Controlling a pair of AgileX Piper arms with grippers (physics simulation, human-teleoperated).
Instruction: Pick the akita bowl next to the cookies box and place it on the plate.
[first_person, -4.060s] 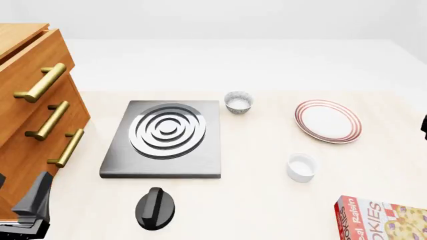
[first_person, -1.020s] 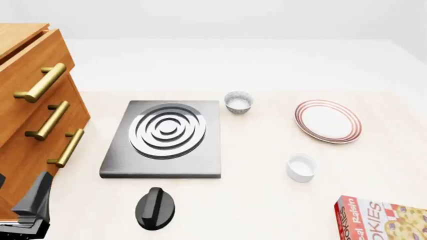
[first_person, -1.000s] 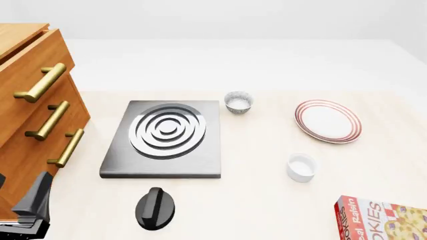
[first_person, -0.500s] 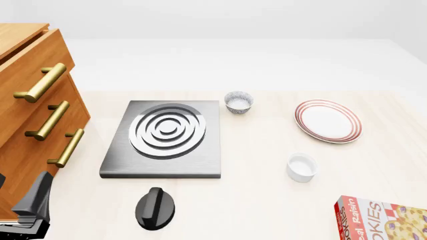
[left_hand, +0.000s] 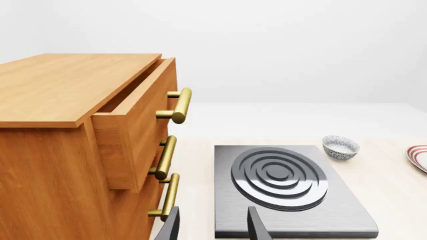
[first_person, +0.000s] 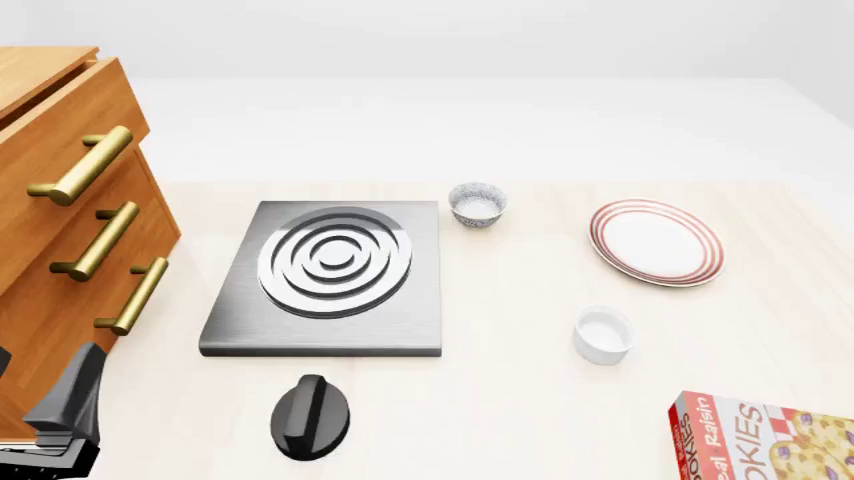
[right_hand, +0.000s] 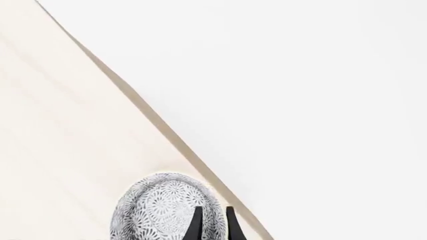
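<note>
**While the left hand is held open, the right hand is seen at the akita bowl**

Where the right wrist view looks along its fingers, the akita bowl is shown with its speckled inside turned to the camera, close to the edge of the surface. The two dark fingertips are set close together just in front of the bowl. Whether the bowl is clenched between them cannot be told.

Seen from the front, everything else is placed around the stove burner. A second speckled bowl is stood just past its far right corner. The plate is laid well to the right of the burner, bare. A white cup is set to the burner's right and nearer the camera. The cookies box is found further right and nearer, cut off by the frame. A black knob is placed in front of the burner and a wooden cabinet to its left. The left hand is held near that cabinet, released and holding nothing.
</note>
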